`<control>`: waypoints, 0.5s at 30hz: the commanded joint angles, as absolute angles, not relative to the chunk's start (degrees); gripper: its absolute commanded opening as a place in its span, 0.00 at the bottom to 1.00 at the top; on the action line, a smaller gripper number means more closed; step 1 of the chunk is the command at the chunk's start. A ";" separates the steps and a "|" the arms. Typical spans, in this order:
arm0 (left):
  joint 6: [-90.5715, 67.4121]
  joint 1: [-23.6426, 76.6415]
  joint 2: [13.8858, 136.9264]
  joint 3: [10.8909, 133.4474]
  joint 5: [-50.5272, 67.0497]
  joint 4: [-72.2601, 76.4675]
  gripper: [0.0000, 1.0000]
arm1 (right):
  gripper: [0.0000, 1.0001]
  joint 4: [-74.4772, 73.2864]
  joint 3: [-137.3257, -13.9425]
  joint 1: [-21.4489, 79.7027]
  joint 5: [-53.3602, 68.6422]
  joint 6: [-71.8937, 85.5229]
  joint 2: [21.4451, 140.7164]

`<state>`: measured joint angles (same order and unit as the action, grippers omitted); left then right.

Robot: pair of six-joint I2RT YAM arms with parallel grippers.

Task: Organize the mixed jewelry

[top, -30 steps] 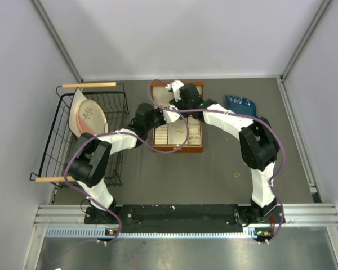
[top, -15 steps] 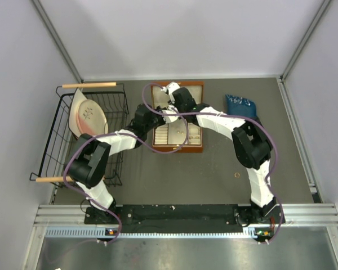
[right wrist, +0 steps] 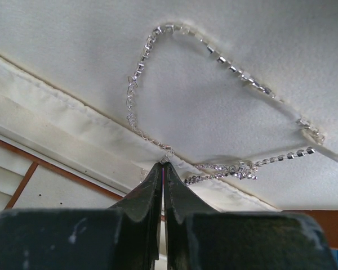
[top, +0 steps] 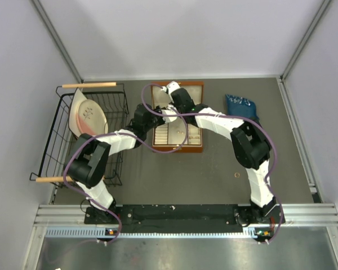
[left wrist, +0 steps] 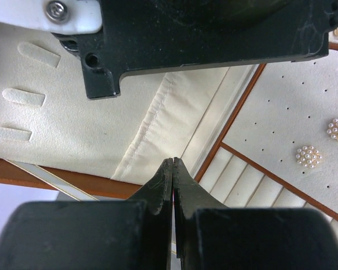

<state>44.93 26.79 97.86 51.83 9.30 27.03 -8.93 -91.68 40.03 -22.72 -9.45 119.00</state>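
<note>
- Right gripper point(right wrist: 163, 164) pinched shut on a fine link of the necklace point(right wrist: 214, 53), caught only at the very tips.
- Rest of the chain lying looped on the cream lining point(right wrist: 73, 45) inside the lid of the box point(top: 194, 149).
- Left gripper point(left wrist: 173, 161) shut on nothing, poised over the lid's hinge line, near the pearl earrings point(left wrist: 308, 156).
- Lift slowly and straight off the lining.
- Watch the bunched stretch beside the tips, likely to snag on the fabric fold.
- Avoid jerks: with so slight a hold, a slip looks easy.
- Steer clear of the left arm, close alongside.
- One gold ring point(top: 236, 175) out on the table point(top: 174, 180), well apart from the box, not yet put away.
- Against a second ago: right wrist turned nearly in place over the lid and elbow drawn in, with left arm and ring unmoved.
</note>
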 commanded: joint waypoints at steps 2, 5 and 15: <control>44.65 26.72 96.77 51.85 9.23 32.34 0.02 | 0.00 -5.97 -92.55 41.57 -25.40 -10.02 116.99; 44.74 26.72 96.94 52.29 9.14 32.34 0.04 | 0.00 -7.03 -92.29 41.57 -24.44 -9.41 115.40; 46.32 26.72 96.68 52.30 9.58 32.43 0.14 | 0.00 -10.46 -92.99 41.57 -21.62 -7.56 110.04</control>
<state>45.36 26.68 97.86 51.83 9.34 29.15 -10.22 -91.53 40.49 -22.61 -8.91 115.74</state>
